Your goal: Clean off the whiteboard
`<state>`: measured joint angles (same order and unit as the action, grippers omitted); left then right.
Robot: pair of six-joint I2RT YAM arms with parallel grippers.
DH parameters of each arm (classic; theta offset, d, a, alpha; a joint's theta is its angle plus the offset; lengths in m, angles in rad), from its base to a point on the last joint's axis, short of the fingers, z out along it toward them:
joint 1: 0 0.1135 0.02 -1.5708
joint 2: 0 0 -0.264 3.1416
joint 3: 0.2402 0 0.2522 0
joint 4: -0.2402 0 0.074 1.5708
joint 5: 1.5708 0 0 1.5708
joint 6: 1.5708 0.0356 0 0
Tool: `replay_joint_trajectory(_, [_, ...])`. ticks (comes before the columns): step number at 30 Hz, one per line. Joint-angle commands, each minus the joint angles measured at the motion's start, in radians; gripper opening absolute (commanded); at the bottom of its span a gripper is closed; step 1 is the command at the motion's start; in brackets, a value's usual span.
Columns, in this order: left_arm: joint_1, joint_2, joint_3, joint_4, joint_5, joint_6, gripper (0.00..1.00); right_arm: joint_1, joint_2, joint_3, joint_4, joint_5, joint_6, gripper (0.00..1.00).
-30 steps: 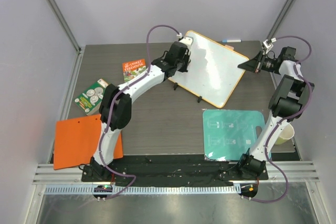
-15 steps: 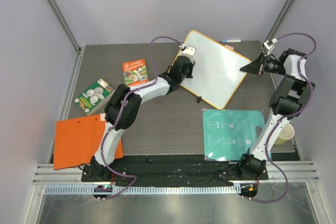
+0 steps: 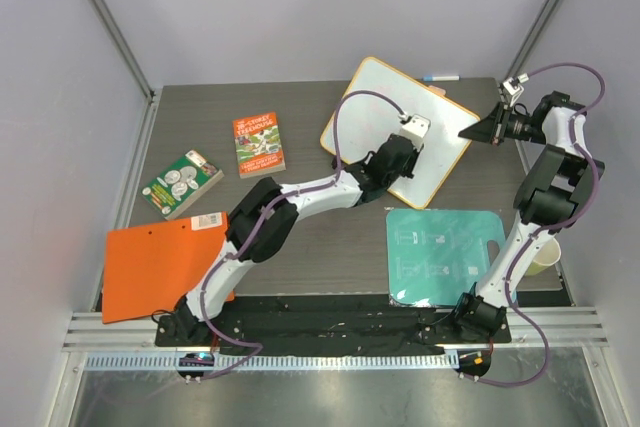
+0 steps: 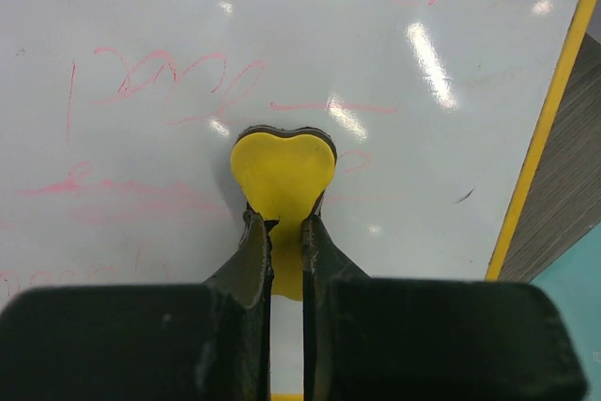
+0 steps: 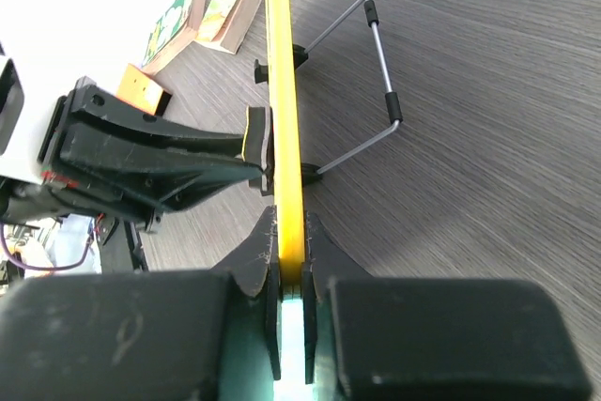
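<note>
The whiteboard [image 3: 390, 97], white with an orange-yellow rim, stands tilted at the back of the table. Faint pink scribbles [image 4: 178, 82] cover its face. My left gripper [image 3: 408, 147] is over the board's lower right part, shut on a yellow heart-shaped eraser [image 4: 283, 171] pressed flat against the white surface. In the left wrist view the left gripper [image 4: 286, 223] pinches the eraser's stem. My right gripper [image 3: 472, 131] is shut on the board's right corner; in the right wrist view the right gripper [image 5: 289, 224] clamps the yellow rim [image 5: 280, 91] edge-on.
A teal mat [image 3: 445, 255] lies front right, beside a paper cup [image 3: 545, 255]. An orange folder [image 3: 160, 267] lies front left. Two books [image 3: 259, 144] [image 3: 181, 183] sit left of the board. A marker [image 3: 440, 78] lies behind it. The board's wire stand [image 5: 380, 91] rests on the table.
My left gripper has swept the eraser from the board's upper left corner down across its face to the lower right. The right gripper has kept its hold on the corner.
</note>
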<state>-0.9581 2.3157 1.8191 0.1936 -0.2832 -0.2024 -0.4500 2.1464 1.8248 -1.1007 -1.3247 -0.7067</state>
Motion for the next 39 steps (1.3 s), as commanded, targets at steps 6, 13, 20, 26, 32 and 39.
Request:
replay_joint_trajectory(6, [0.113,-0.008,-0.021,-0.063,-0.119,-0.107,0.00,0.053,-0.040,-0.027,0.078,0.196,-0.134,0.01])
replay_joint_trajectory(13, [0.214,-0.073,-0.104,-0.063,-0.227,-0.146,0.00,0.053,-0.040,-0.030,0.078,0.194,-0.135,0.01])
replay_joint_trajectory(20, [0.225,-0.055,-0.118,-0.083,-0.116,-0.164,0.00,0.053,-0.039,-0.030,0.078,0.199,-0.140,0.01])
replay_joint_trajectory(26, [0.105,-0.075,-0.233,0.027,-0.097,-0.144,0.00,0.051,-0.039,-0.035,0.078,0.193,-0.140,0.01])
replay_joint_trajectory(32, [-0.004,-0.061,-0.224,0.058,-0.088,-0.132,0.00,0.051,-0.049,-0.039,0.078,0.196,-0.143,0.01])
replay_joint_trajectory(39, [0.010,-0.022,-0.120,-0.045,-0.132,-0.166,0.00,0.051,-0.054,-0.042,0.078,0.197,-0.143,0.01])
